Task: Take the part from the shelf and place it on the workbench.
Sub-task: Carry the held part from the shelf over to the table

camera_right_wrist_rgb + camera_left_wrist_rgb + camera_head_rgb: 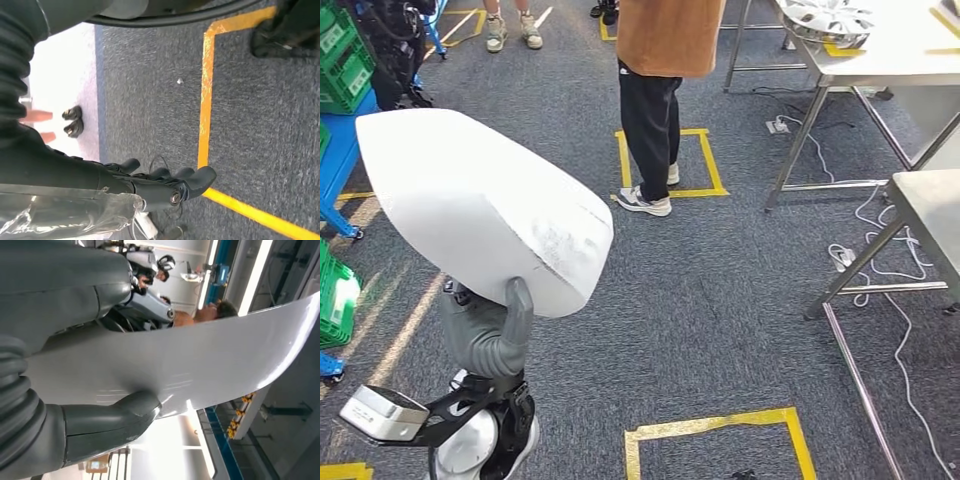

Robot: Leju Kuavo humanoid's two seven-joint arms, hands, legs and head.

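The part [471, 205] is a large white curved shell, and my left hand [487, 328] grips it from below at its near edge, carrying it over the grey carpet. In the left wrist view my thumb [117, 417] presses on the pale face of the part [211, 355]. My right hand [166, 182] hangs above the floor with its fingers stretched out and nothing in them. The workbench [927, 205] is a metal table at the right, some way from the part.
A person in an orange top and black trousers [652, 110] stands ahead inside a yellow tape square [712, 165]. A second metal table [893, 55] holds wheel covers [827, 20]. Green crates [343, 60] and a blue shelf [339, 150] are at left. Cables [882, 250] trail under the tables.
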